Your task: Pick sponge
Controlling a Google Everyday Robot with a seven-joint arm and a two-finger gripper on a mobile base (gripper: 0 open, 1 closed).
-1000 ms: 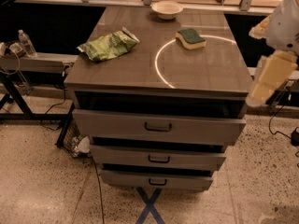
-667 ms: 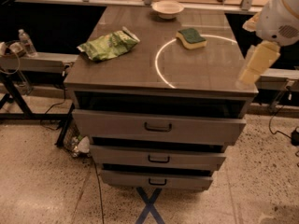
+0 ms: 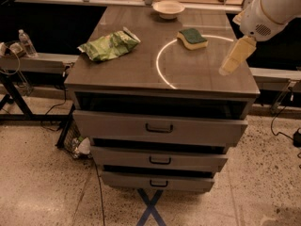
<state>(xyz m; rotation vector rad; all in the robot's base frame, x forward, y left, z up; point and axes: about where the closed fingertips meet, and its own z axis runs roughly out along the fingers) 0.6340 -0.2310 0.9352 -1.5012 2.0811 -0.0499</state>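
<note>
Sponge (image 3: 193, 37) lies apart, left of the end effector (image 3: 227, 68), which is fully open.

A robot lab: terrazzo floor (image 3: 37, 187), cables (image 3: 99, 197), blue tape cross (image 3: 150, 209) (under a 3-drawer cabinet (image 3: 160, 128)), pincer (image 3: 226, 68) above its right edge.

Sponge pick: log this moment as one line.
sponge: flat on cabinet top, green side up, not grasped | gripper: over top's right edge, apart from sponge | snack bag: left | bowl: rear
</note>
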